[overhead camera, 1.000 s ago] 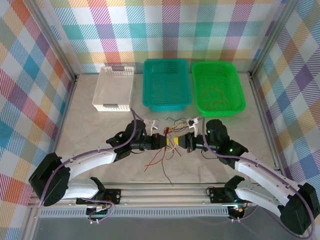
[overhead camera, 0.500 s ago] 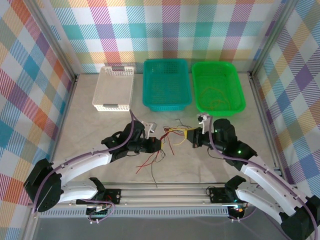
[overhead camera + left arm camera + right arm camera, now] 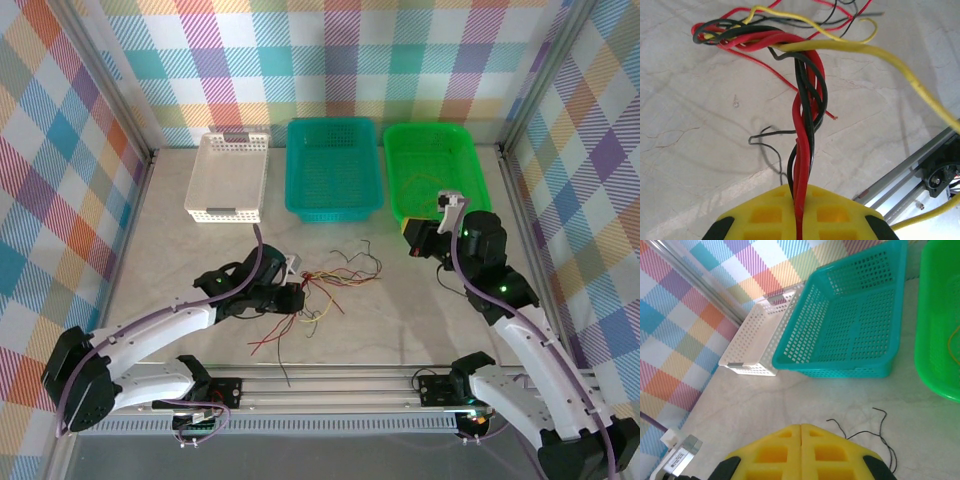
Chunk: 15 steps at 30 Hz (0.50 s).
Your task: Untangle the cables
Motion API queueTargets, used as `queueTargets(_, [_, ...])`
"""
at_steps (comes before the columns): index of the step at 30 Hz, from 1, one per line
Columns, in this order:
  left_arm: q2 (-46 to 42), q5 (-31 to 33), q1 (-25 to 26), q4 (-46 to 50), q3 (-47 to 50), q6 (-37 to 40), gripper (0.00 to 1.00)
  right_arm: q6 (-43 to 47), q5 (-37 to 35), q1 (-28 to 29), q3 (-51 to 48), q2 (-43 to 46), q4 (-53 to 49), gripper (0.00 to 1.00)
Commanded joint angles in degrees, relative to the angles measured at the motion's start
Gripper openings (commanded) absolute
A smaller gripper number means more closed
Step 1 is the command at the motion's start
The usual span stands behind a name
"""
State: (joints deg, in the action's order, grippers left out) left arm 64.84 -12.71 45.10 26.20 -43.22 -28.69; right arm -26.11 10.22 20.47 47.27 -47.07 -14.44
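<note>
we list: cables point(image 3: 330, 285), a knot of black, red and yellow strands, lying on the table point(image 3: 170, 260) in front of the teal basket point(image 3: 333, 168), loose ends fanning toward the near edge. left gripper point(image 3: 297, 297) at the knot's left end, its yellow pads point(image 3: 765, 215) pinching a twisted red-and-black bunch that rises from between them. right gripper point(image 3: 414, 243) well apart from the knot, by the near edge of the green basket point(image 3: 470, 170), fingers pressed together, nothing seen between them; one thin black strand point(image 3: 880, 432) on the table beyond it. white basket point(image 3: 228, 175) at the left of the row.
</note>
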Motion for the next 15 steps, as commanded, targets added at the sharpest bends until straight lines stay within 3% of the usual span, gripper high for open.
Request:
queueTargets(1, [-1.57, 0.1, -0.32, 2.52, -2.47, 1.27, 0.0, -1.96, 12.7, -0.17, -0.05, -3.27, 3.34, 0.0])
queueTargets(4, [-1.86, -2.91, -0.28, -1.04, -1.87, 1.25, 0.0, -5.29, 24.11, 0.17, -3.57, -7.03, 12.35, 0.02])
queueTargets(6, [-1.82, -4.12, -0.31, -4.54, -1.62, 0.67, 0.0, -6.58, 27.05, 1.28, -5.89, -9.28, 17.5, 0.16])
queueTargets(9, [-1.39, -7.45, -0.33, -9.7, -1.55, -0.34, 0.0, -4.63, 26.3, 4.11, -7.01, -11.8, 19.8, 0.38])
queueTargets(12, [-2.43, -11.49, -0.06, -15.62, -1.64, -0.51, 0.0, -4.93, 24.37, 4.58, -8.18, -14.16, 21.2, 0.52])
queueTargets(15, [-4.96, -12.63, 0.1, -15.85, -1.7, 0.72, 0.0, -7.42, 23.97, 4.58, -7.47, -18.52, 19.97, 0.56])
